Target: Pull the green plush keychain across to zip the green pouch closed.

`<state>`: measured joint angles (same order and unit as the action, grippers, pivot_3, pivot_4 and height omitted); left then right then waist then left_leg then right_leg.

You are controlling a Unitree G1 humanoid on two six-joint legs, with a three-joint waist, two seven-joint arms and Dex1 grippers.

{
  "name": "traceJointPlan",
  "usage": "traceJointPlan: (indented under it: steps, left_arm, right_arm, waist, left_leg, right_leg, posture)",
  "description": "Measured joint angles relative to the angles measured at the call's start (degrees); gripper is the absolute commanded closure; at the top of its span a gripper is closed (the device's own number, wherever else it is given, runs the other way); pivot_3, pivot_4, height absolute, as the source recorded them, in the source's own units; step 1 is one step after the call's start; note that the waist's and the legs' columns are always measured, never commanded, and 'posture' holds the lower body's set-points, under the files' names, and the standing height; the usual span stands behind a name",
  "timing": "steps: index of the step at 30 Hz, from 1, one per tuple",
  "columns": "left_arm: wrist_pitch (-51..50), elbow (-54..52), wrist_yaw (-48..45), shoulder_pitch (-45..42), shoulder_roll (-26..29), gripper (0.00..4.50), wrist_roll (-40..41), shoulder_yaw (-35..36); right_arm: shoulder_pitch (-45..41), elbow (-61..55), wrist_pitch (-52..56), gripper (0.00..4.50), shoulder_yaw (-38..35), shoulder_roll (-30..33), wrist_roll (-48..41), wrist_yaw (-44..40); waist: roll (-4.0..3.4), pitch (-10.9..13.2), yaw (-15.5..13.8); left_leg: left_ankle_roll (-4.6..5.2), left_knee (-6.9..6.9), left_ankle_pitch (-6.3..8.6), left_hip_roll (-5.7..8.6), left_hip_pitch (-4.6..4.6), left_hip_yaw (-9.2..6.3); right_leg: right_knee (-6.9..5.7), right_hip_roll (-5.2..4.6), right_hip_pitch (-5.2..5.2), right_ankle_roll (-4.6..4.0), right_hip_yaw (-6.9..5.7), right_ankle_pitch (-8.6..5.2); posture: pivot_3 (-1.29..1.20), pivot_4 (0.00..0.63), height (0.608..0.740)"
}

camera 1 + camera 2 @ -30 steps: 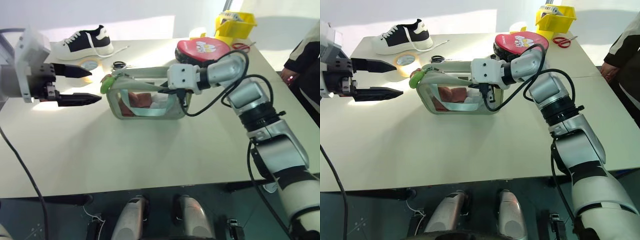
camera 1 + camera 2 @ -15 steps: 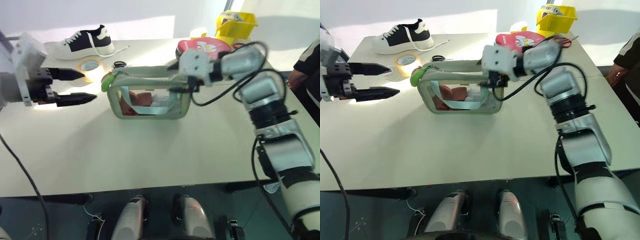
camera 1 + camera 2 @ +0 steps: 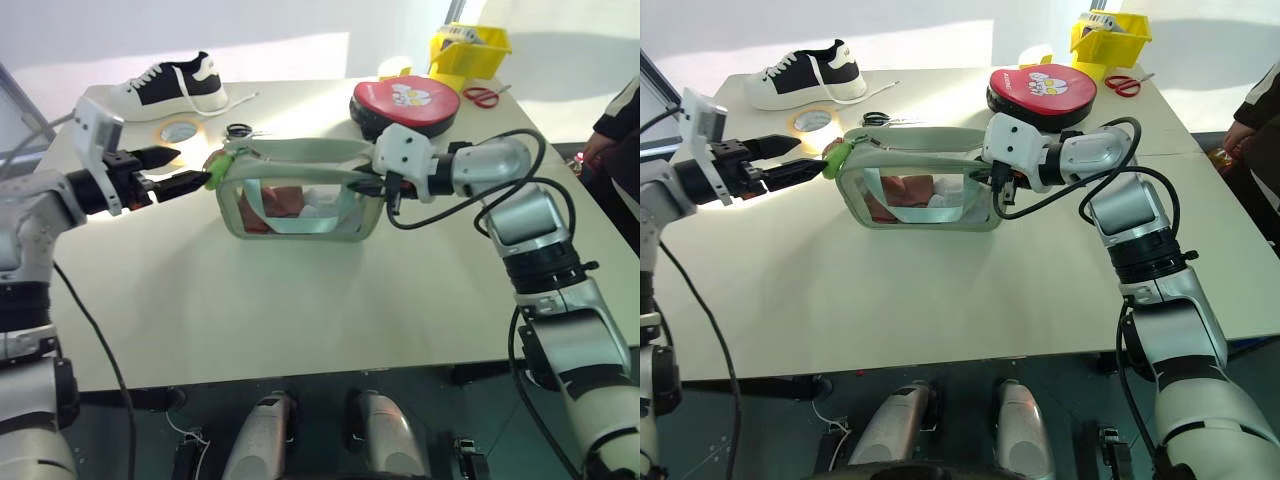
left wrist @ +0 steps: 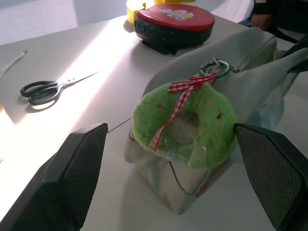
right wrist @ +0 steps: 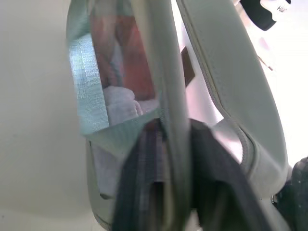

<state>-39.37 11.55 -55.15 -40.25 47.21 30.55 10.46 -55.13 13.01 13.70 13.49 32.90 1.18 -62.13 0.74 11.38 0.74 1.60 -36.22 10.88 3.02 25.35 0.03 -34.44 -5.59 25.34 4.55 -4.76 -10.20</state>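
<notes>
One green pouch (image 3: 298, 195), one green plush keychain (image 4: 185, 122), two grippers.
Left gripper (image 3: 185, 172) spread wide beside the keychain; right gripper (image 3: 368, 186) pinching the pouch's opposite end.

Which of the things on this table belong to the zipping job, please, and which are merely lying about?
In the job:
- green plush keychain
- green pouch
- left pincer, open
- right pincer, shut on the pouch's edge

Lying about:
- sneaker
- tape roll
- black scissors
- red round case
- yellow bin
- red scissors
</notes>
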Motion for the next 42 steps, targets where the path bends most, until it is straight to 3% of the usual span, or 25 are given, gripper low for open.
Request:
traceJointPlan:
  steps: [2,5,12,21,25,28,34,38,42]
  left_arm:
    - [0.00,-0.01,-0.18,0.01,-0.16,0.00,-0.05,-0.35]
    - [0.00,-0.01,-0.88,0.01,-0.16,0.90,-0.10,-0.40]
    - [0.57,1.80,-0.70,-1.75,-1.14,4.47,-0.70,-0.44]
    - [2.24,1.42,0.56,-11.28,-4.73,4.47,-1.99,-1.95]
    - [4.25,-4.58,-1.33,-10.97,-6.96,4.47,-5.13,-9.56]
    - [7.93,-5.45,-3.42,-7.58,-6.92,3.54,-8.16,-13.71]
    - [9.87,-1.99,-3.60,-9.90,-5.18,0.60,-10.69,-13.55]
    - [9.77,-1.19,-5.02,-11.83,-1.25,0.60,-11.33,-12.90]
    - [9.79,-2.37,-7.55,-6.96,2.78,0.60,-11.44,-11.51]
  right_arm:
    - [-0.01,-0.01,0.30,4.46,0.00,-0.11,0.00,0.08]
    - [0.00,-0.25,0.95,4.50,0.00,-0.10,0.25,0.34]
    - [0.00,-0.61,1.83,4.50,0.00,-0.13,0.34,0.80]
    - [0.03,-1.06,2.27,4.50,0.00,-0.40,0.33,1.01]
    - [0.03,-1.06,2.24,4.50,0.06,-0.98,0.34,1.07]
    - [0.03,-1.06,2.18,4.50,0.46,-1.39,0.32,1.10]
    - [0.03,-1.04,2.22,4.50,0.48,-1.33,0.46,2.09]
    - [0.03,-1.07,2.19,4.50,0.58,-1.46,0.30,2.09]
    - [0.03,-1.11,2.20,4.50,0.59,-1.37,0.29,2.09]
  waist:
    - [0.00,0.00,0.04]
    - [0.00,0.00,-0.04]
    - [0.00,0.00,-0.07]
    - [0.02,0.00,-0.27]
    - [0.01,-0.01,-0.14]
    - [0.01,0.00,0.22]
    - [0.01,0.00,-0.20]
    - [0.01,0.00,0.01]
    - [-0.01,0.01,0.04]
  left_leg:
    - [0.00,0.00,0.00,0.00,0.00,0.00]
    - [0.00,-0.01,0.00,0.00,-0.01,0.00]
    - [0.00,-0.02,0.00,0.00,0.00,-0.01]
    - [0.01,-0.09,0.00,0.02,0.01,-0.01]
    - [0.02,-0.07,0.00,0.02,-0.01,0.00]
    - [0.01,-0.04,0.00,-0.01,-0.03,0.04]
    - [0.02,-0.14,0.00,-0.01,-0.02,0.02]
    - [0.03,-0.11,0.01,-0.01,-0.02,0.02]
    - [0.03,-0.05,0.00,-0.01,-0.03,0.03]
  right_leg:
    - [-0.01,0.00,0.01,0.00,0.00,0.00]
    - [0.00,-0.01,0.00,0.00,0.00,0.00]
    - [0.00,-0.01,0.00,0.00,-0.01,0.00]
    - [-0.01,0.00,-0.04,0.01,-0.03,0.01]
    - [-0.04,0.00,-0.06,0.01,0.00,0.00]
    - [-0.14,0.02,0.03,-0.01,0.05,0.00]
    - [-0.17,0.01,0.01,0.00,0.00,-0.01]
    - [-0.18,0.01,0.02,0.00,0.01,-0.01]
    - [-0.18,0.01,0.04,0.00,0.01,-0.01]
  posture:
    - [0.00,0.150,0.740]
    - [0.00,0.150,0.740]
    - [0.00,0.150,0.740]
    - [0.00,0.150,0.740]
    - [0.00,0.150,0.740]
    - [0.00,0.150,0.740]
    - [0.00,0.150,0.740]
    - [0.00,0.150,0.740]
    - [0.00,0.150,0.740]
